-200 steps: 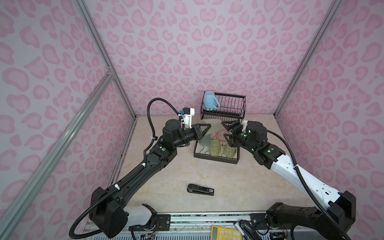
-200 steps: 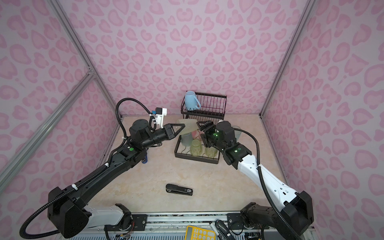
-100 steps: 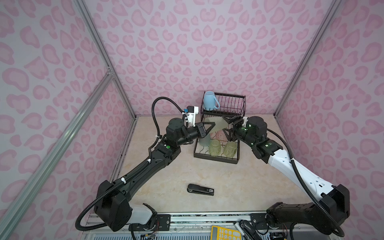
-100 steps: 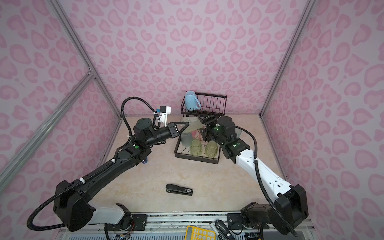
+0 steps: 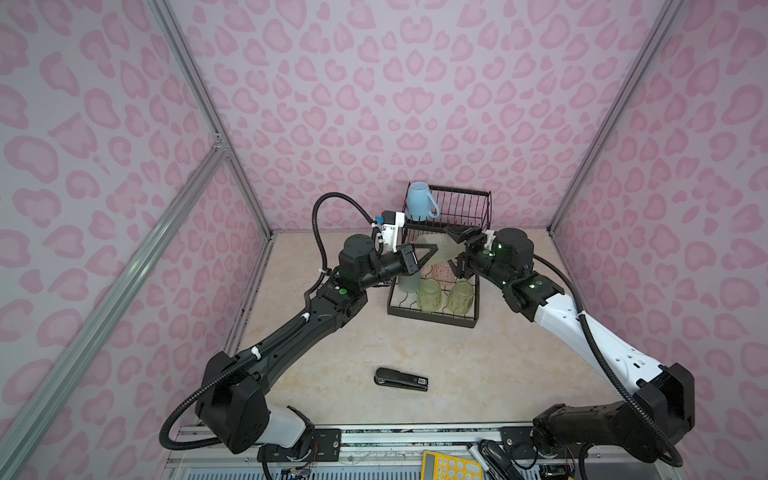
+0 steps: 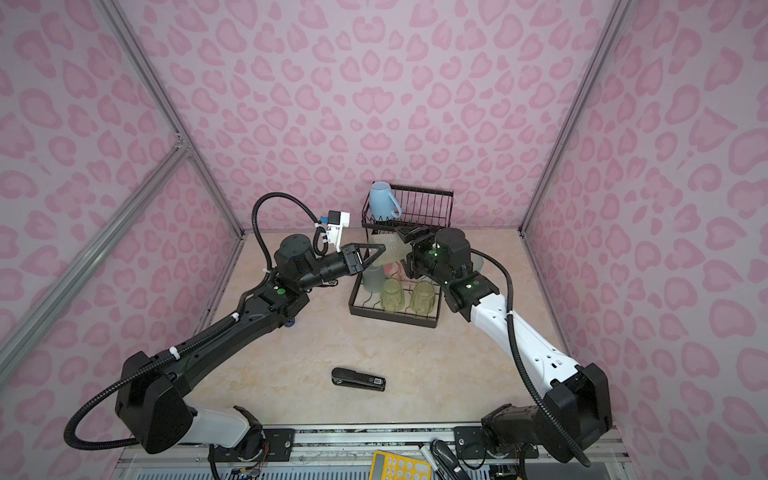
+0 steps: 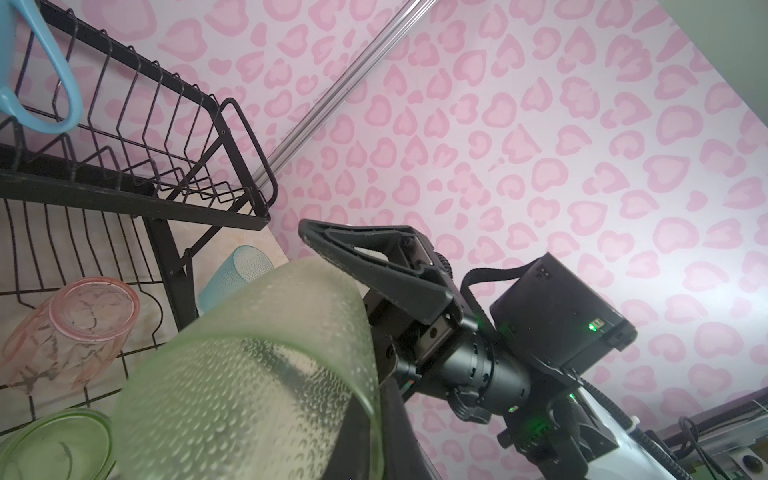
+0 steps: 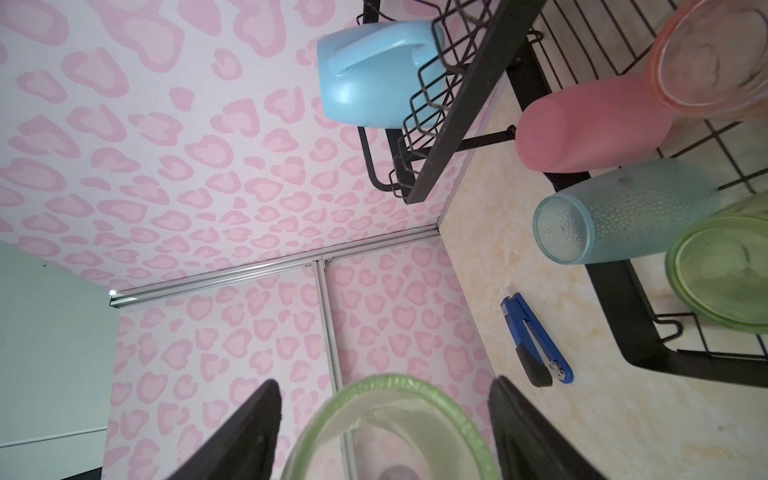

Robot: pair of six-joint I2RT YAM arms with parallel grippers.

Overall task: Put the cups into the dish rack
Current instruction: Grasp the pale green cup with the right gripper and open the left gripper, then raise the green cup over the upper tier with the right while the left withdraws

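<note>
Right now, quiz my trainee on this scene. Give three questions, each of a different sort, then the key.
1. True or false: the light-blue mug sits in the lower tray of the dish rack.
2. How many clear green ribbed cups stand along the lower tray's front edge?
3. The left gripper is shut on: A, the light-blue mug; B, the pale green tumbler; C, a clear green ribbed cup.

Key
1. False: the mug is on the raised shelf.
2. Two.
3. B.
</note>
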